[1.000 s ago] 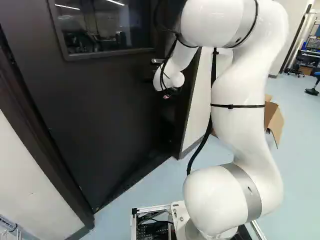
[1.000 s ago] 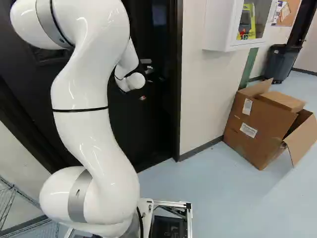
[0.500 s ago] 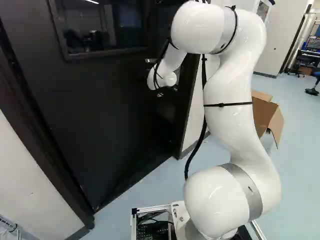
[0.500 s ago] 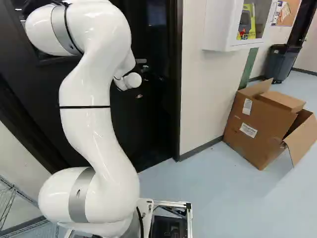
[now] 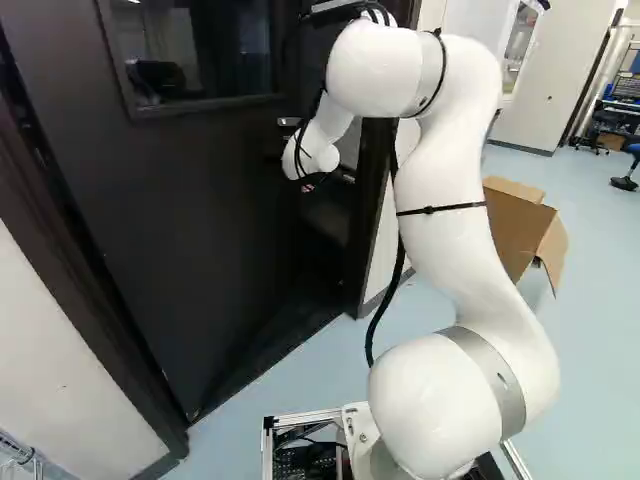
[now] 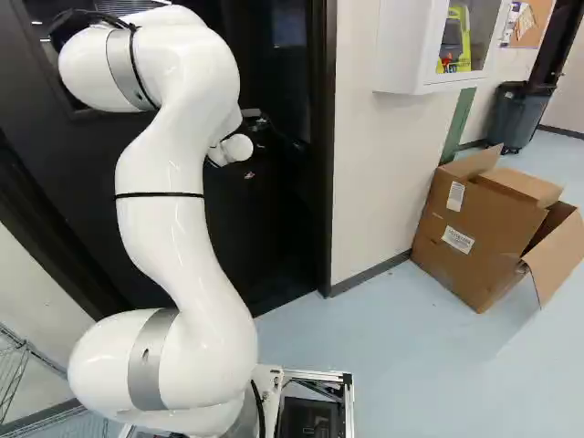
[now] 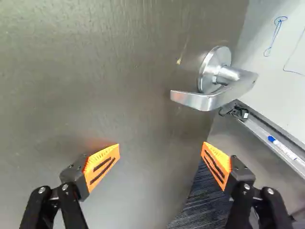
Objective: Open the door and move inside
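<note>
Door (image 5: 200, 230) facing all cameras (wrist's nearest).

Lab or workshop, probably: whiteboard (image 7: 279, 62) with marker scribbles seen beyond door (image 5: 200, 230); wall cabinet (image 6: 399, 46) and cluttered workbench (image 5: 620, 106) seen right of door in base views.

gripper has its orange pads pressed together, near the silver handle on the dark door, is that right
Not quite: the wrist view shows the gripper open, its orange pads well apart. It is indeed near the silver handle on the dark door.
</note>
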